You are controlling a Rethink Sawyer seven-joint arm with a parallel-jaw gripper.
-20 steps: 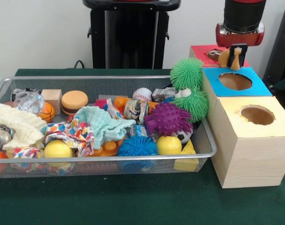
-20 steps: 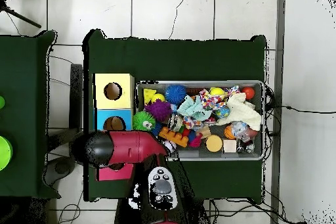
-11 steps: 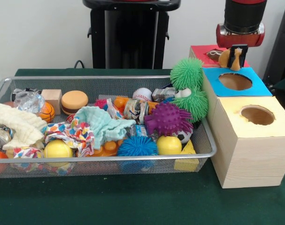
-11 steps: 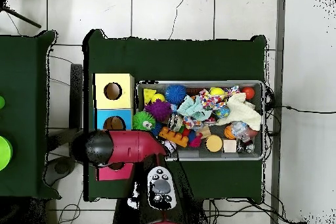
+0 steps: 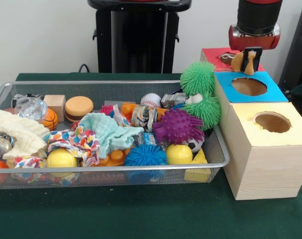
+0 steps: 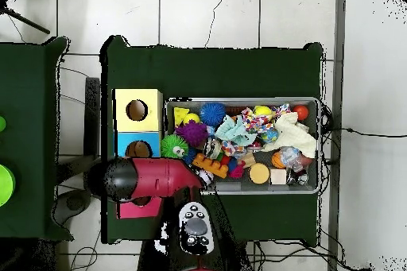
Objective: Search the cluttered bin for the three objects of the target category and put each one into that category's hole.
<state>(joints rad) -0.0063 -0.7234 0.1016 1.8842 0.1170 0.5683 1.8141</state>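
Note:
The silver wire-mesh bin (image 5: pixel 141 168) lies on the green table, full of toys; it also shows in the overhead view (image 6: pixel 238 100). The red-surround hole (image 5: pixel 225 57) tops the farthest wood box, behind the blue-surround hole (image 5: pixel 249 86) and the yellow-surround hole (image 5: pixel 272 122). My gripper (image 5: pixel 246 63) hangs just above the blue-surround hole, shut on a small tan-orange toy (image 5: pixel 237 61). In the overhead view the red arm (image 6: pixel 151 179) covers the red-surround hole; only the red surround's edge (image 6: pixel 135 209) shows.
In the bin lie two green spiky balls (image 5: pixel 197 77), a purple one (image 5: pixel 177 125), a blue one (image 5: pixel 145 155), yellow balls (image 5: pixel 61 158), a baseball (image 5: pixel 151 99), a burger toy (image 5: pixel 78 107), a wood block (image 5: pixel 54 103) and cloths (image 5: pixel 108 130).

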